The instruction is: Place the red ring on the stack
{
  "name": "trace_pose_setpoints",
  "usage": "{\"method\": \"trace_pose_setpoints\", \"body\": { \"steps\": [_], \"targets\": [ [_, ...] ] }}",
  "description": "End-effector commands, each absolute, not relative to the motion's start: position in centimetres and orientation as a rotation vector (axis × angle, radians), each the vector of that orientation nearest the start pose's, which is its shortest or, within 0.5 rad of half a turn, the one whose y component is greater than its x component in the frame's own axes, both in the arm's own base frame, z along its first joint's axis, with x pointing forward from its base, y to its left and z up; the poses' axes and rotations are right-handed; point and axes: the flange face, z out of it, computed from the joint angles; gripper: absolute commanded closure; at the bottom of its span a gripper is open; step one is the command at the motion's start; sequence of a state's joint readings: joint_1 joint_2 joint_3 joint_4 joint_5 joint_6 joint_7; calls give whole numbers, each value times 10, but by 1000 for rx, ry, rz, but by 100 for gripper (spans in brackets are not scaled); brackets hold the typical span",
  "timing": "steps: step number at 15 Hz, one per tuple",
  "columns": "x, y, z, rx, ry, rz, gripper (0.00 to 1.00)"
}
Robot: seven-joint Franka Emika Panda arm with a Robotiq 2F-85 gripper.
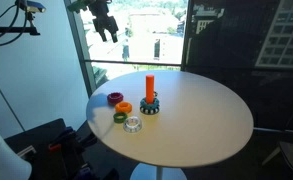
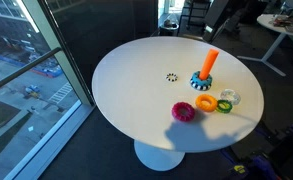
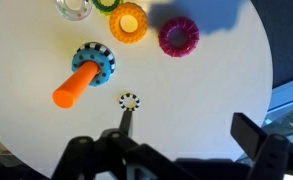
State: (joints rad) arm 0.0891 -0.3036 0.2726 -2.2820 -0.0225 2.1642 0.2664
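Step in hand: approach, pre-grasp. The gripper (image 1: 106,27) is hanging high above the table (image 1: 206,130) edge, well apart from every ring. Wrist view is showing its fingers (image 3: 249,132) spread wide w/ nothing btwn them. The red ring (image 3: 178,36) is lying flat on the table, just beside the orange ring (image 3: 128,21) and near the stack (image 3: 86,75), not on it. Next move is prob. calling for shifting over the red ring, descending, straddling its rim w/o nudging the orange ring, then closing.

The table (image 3: 216,100) was white. The red ring (image 3: 178,37) looked dark magenta. The stack (image 3: 86,72) was orange above and teal at its foot, edged with dark-and-pale stripes. The other rings: orange ring (image 3: 128,20), green ring (image 3: 106,4), clear ring (image 3: 74,8), and a small ring (image 3: 130,100) chequered black and white.
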Motion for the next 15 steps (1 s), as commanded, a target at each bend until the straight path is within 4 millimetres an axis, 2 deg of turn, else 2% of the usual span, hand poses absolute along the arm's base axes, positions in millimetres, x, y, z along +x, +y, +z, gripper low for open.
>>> {"method": "trace_pose_setpoints", "body": {
  "steps": [1,5,8,11,15],
  "targets": [
    [445,175,490,-3164,-160,-313,0],
    [448,175,489,-3162,-152,-298,0],
    [457,178,479,-3165,-148,-235,0],
    [466,178,461,-3160,-158,-94,0],
    [477,169,426,-3187,-117,116,0]
  ]
}}
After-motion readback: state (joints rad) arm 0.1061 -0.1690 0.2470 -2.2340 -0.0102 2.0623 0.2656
